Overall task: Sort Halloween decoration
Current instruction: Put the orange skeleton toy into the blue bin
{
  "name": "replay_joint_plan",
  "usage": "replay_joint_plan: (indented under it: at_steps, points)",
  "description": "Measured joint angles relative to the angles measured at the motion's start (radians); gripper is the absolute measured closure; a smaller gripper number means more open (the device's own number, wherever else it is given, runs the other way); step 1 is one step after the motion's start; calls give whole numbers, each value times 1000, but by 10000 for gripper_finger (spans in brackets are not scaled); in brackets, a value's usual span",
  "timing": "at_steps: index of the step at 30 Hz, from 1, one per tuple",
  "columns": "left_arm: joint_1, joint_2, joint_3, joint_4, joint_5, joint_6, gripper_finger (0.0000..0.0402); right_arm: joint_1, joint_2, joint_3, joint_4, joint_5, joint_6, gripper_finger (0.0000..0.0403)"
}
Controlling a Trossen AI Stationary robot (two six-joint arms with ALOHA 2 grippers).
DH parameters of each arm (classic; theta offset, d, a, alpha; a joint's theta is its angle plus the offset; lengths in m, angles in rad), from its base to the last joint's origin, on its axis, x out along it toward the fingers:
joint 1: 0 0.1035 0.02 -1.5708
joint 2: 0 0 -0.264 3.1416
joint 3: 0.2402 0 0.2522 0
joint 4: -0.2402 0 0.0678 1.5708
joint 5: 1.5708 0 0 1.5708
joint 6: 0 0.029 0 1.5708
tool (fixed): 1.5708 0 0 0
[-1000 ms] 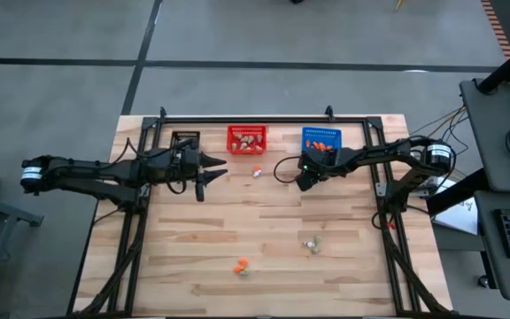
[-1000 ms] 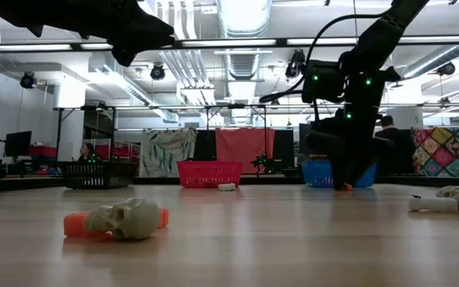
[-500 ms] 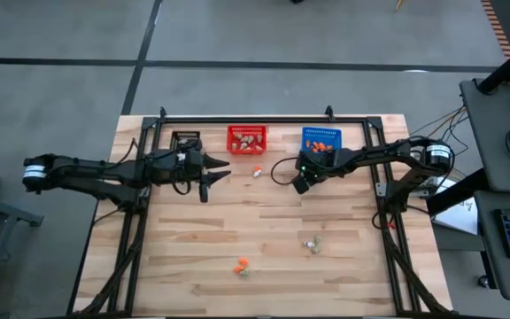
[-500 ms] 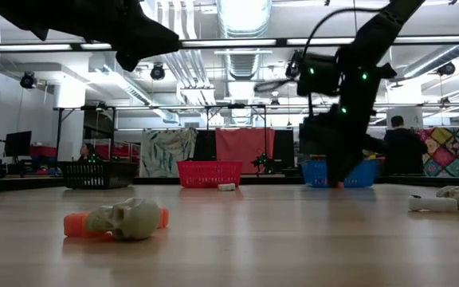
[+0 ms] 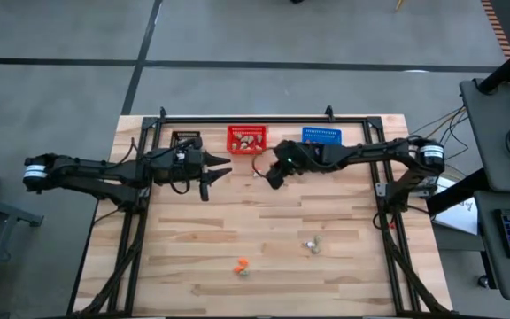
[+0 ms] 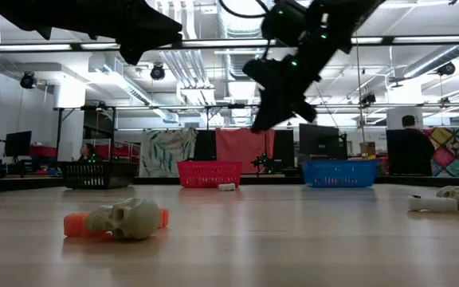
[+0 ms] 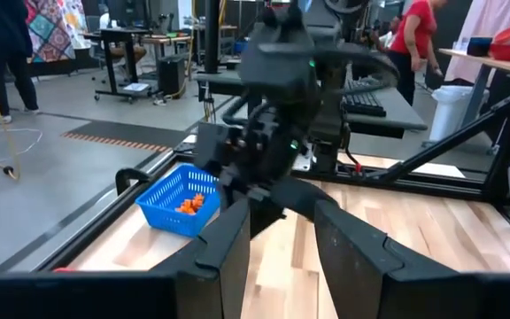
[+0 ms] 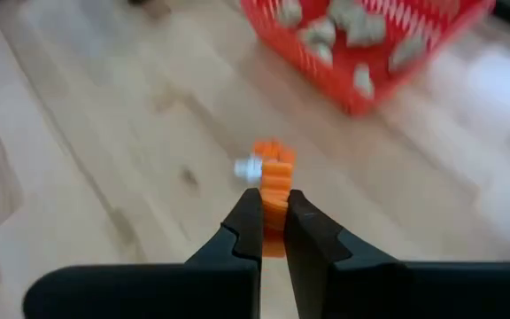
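The red mesh basket [image 8: 370,44] is cut off at the right wrist picture's top edge — its beige-grey trinkets [image 8: 352,25] blurred. The orange trinket [image 8: 274,182] is half hidden behind the right gripper's dark fingertips [image 8: 247,213] — its shape unclear.

From overhead, I am seeing the left gripper [image 5: 212,170] hovering over the table [image 5: 184,257] just in front of the black basket [image 5: 185,139], its fingers spread apart. The right gripper [image 5: 271,176] is reaching across to a spot just in front of the red basket [image 5: 246,139], beside a small pale trinket [image 5: 257,173]; I cannot judge its fingers. The blue basket [image 5: 322,136] is sitting to the right. An orange trinket [image 5: 241,264] and a beige-grey trinket [image 5: 312,243] are lying well apart near the front.
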Motion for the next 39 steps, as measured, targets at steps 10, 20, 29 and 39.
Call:
replay_joint_plan:
  at_steps: [10,20,29,39]
  points:
    - [0,0,0,0,0,-8,290,-138,163,315,-325,14,-161,385]
    - [0,0,0,-9,0,-8,290,-284,173,400,-808,290,-71,385]
    - [0,0,0,-15,0,-8,290,-412,169,262,-880,299,-62,385]
    - [0,0,0,-17,0,-8,290,-424,168,204,-793,287,-73,349]
